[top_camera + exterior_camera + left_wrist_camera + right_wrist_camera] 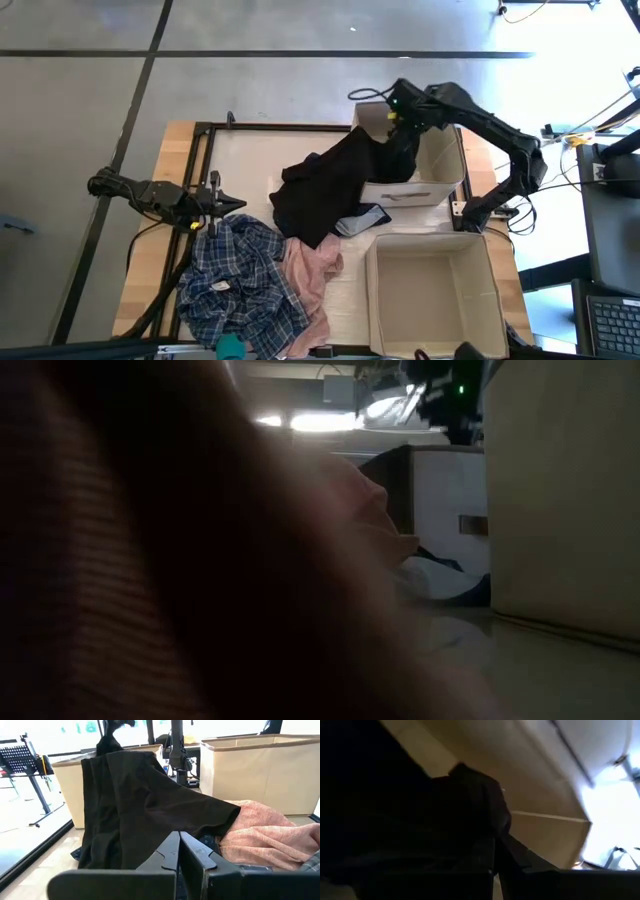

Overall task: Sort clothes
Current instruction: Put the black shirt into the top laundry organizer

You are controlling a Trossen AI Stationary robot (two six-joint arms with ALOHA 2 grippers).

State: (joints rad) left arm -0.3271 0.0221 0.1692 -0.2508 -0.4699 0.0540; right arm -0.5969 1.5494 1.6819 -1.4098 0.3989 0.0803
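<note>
A black garment [335, 180] hangs from my right gripper [398, 112], which is shut on it above the far beige box [440, 160]. The garment drapes over that box's left rim down onto the table. On the near left lie a blue-white plaid garment [240, 285] and a pink one [312, 268], with a small teal piece [231, 347] at the front edge. A grey-blue piece [365, 218] lies beside the black garment's lower end. My left gripper [238, 205] waits shut at the table's left, touching nothing. My right gripper holds the black garment by a bunched upper end [111, 740], coming from above and slanting down; the cloth itself hides how many layers it has. The garment hangs below the fingers, across the far box's rim, with its lower part [305, 215] resting on the table.
A second beige box [480, 300] stands at the near right, beside the pink garment. A black frame [200, 150] runs along the table's left and far sides. Cloth lying close to the low camera [150, 560] blocks most of that view.
</note>
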